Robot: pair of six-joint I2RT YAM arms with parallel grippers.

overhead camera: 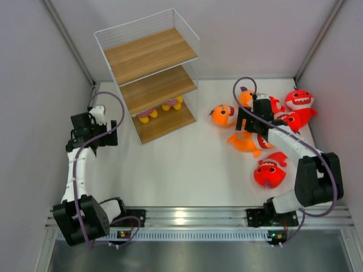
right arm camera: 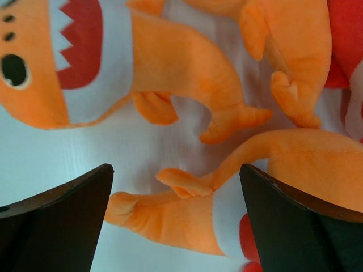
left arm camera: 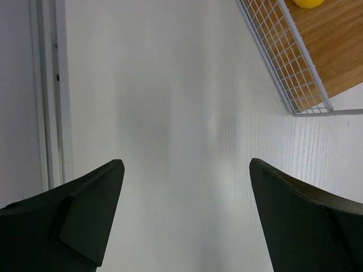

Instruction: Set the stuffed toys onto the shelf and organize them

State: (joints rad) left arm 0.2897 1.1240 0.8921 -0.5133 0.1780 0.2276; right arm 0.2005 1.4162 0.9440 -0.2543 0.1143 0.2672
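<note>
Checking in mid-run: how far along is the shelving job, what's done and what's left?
Done: two stuffed toys; the shelf holds no sharks, only two yellow-footed figures on its lowest board. In hand: the right gripper hovers open over an orange shark, gripping nothing; the left gripper is open over bare table. Left: the other six stuffed toys lie on the table's right side.

Pale grey walls [overhead camera: 34, 85] enclose a white table [overhead camera: 187, 164].
</note>
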